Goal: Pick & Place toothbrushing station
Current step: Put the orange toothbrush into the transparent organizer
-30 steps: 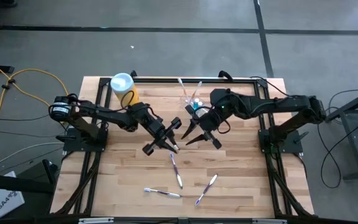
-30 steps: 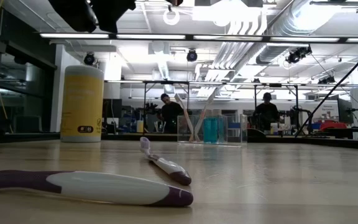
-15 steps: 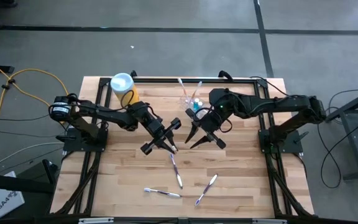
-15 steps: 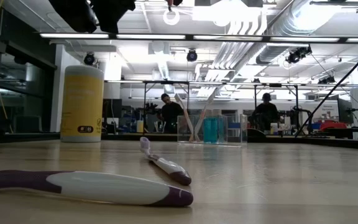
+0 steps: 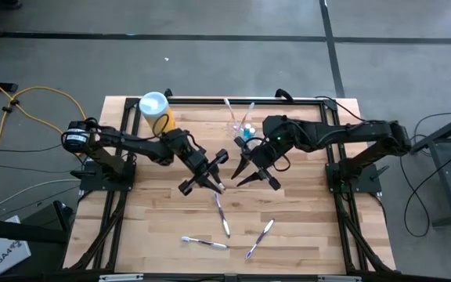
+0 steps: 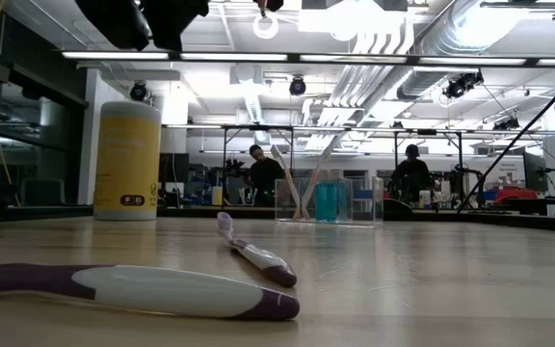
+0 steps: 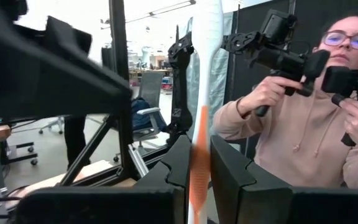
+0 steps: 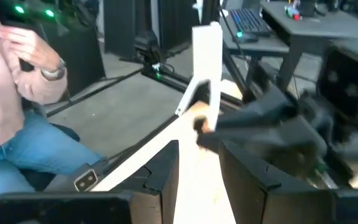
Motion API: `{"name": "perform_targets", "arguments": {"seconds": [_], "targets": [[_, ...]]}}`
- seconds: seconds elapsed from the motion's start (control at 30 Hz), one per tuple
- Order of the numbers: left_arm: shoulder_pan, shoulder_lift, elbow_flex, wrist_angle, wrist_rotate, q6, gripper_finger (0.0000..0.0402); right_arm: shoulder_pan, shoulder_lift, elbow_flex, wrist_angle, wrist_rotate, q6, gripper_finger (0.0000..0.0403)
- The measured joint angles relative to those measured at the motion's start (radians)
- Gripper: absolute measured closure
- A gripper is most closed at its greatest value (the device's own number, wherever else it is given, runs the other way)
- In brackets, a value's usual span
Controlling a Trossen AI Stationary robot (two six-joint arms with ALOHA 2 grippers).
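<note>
Two grippers meet above the middle of the table. The left gripper [image 5: 219, 166], at the centre of the high view, is pinched on an upright white-and-orange toothbrush [image 7: 201, 112], whose handle stands clamped between its fingers [image 7: 229, 171] in the left wrist view. The right gripper [image 5: 251, 168] sits just beside it toward three o'clock; its fingers [image 8: 166, 168] stand partly spread, with a pale object [image 8: 205, 68] between and beyond them, but whether that object is gripped cannot be told. Toward twelve o'clock from the right gripper, near the far edge, stands the toothbrushing station [image 5: 242, 125], a clear holder cup with brushes already leaning in it; the low view shows the same. The yellow canister [image 5: 157, 113] with its pale lid stands at about ten o'clock from the left gripper, well apart from the station. Three toothbrushes lie on the table [image 5: 312, 219] toward six o'clock: a purple toothbrush [image 5: 221, 211] just below the grippers, another toothbrush [image 5: 203, 243] near the front edge, and a third toothbrush [image 5: 260, 237] beside it. A person [image 7: 303, 124] holding controllers shows beyond the table. Judged from this, the task is part done: some brushes are stowed, one is lifted but not yet placed, and three remain to be collected.
</note>
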Motion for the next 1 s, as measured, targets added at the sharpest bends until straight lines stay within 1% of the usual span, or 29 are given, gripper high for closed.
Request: {"name": "perform_targets", "arguments": {"seconds": [0.1,0.37,0.6,0.83,1.0], "targets": [[-0.014,0.000,0.000,0.000,-0.002,0.000,0.0373,-0.006,-0.003,0.000,-0.024,0.034,-0.007,0.0295],[-0.052,0.000,-0.001,0.012,-0.022,0.050,0.0373,-0.023,0.009,-0.002,-0.037,0.019,-0.017,0.0295],[-0.032,-0.007,-0.001,0.025,-0.028,0.071,0.0373,-0.023,0.008,-0.064,-0.029,0.026,-0.002,0.0295],[-0.019,-0.006,-0.001,-0.007,-0.035,0.101,0.0373,-0.022,0.008,-0.144,0.082,0.024,0.007,0.0295],[-0.007,-0.006,-0.001,-0.019,-0.023,0.092,0.0373,-0.040,-0.003,-0.145,0.101,0.010,0.004,0.0295]]}}
